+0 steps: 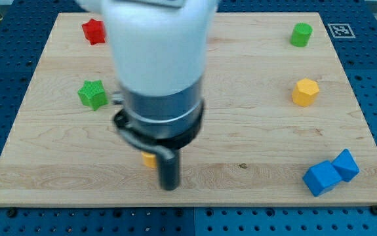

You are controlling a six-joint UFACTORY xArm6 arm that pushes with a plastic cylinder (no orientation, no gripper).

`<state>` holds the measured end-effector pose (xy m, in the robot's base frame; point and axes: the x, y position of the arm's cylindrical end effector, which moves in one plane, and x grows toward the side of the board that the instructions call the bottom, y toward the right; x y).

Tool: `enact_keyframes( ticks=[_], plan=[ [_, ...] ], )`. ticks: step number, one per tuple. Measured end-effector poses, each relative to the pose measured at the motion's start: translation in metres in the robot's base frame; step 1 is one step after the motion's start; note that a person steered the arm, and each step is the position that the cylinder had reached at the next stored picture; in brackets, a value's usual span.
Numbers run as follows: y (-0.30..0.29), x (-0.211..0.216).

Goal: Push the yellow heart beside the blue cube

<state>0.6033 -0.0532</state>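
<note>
My tip [169,187] rests on the wooden board [254,164] near the view's bottom; no pincer shows. Just to its left a yellow sliver [149,159] peeks out, probably the yellow heart, shape mostly hidden. Two touching blue blocks [331,172] lie at bottom right. Farther: green star [92,94], yellow hexagon [305,92], red star [94,31], green block [300,34].

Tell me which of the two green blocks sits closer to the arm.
The green star block at the view's left, just beside the arm; the other green block is far off at the top right.
</note>
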Motion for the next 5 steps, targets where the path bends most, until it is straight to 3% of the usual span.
enact_keyframes(
  ticks=[1, 2, 4, 5],
  plan=[
    [-0.059, -0.002],
    [-0.067, -0.024],
    [-0.031, -0.029],
    [-0.046, -0.033]
  ],
)
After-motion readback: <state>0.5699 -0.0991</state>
